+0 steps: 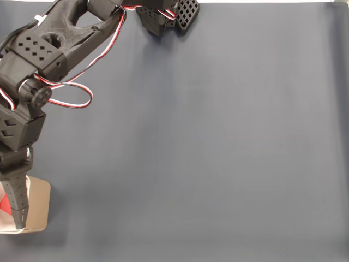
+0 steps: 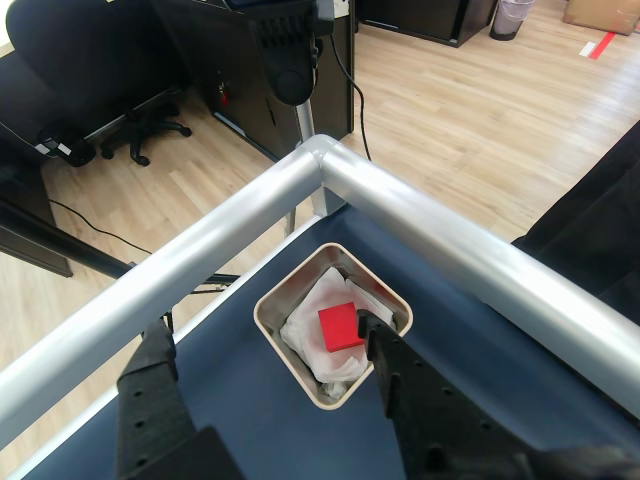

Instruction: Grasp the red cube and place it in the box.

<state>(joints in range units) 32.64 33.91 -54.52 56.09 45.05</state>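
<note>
The red cube point(image 2: 340, 326) lies inside the beige box point(image 2: 289, 364), on crumpled white lining. In the other view my gripper point(image 2: 260, 330) is open, one black finger point(image 2: 150, 390) left of the box and the other finger point(image 2: 400, 385) at its right rim, close beside the cube. Nothing is held between them. In the fixed view the box point(image 1: 37, 203) sits at the lower left edge of the dark mat. A black finger point(image 1: 18, 199) crosses it, and a sliver of the red cube point(image 1: 4, 205) shows beside that finger.
The arm point(image 1: 38, 54) with red and white wires runs down the left side of the fixed view. The dark blue mat point(image 1: 207, 153) spreads to the right. A silver metal rail point(image 2: 430, 230) frames the table corner just beyond the box.
</note>
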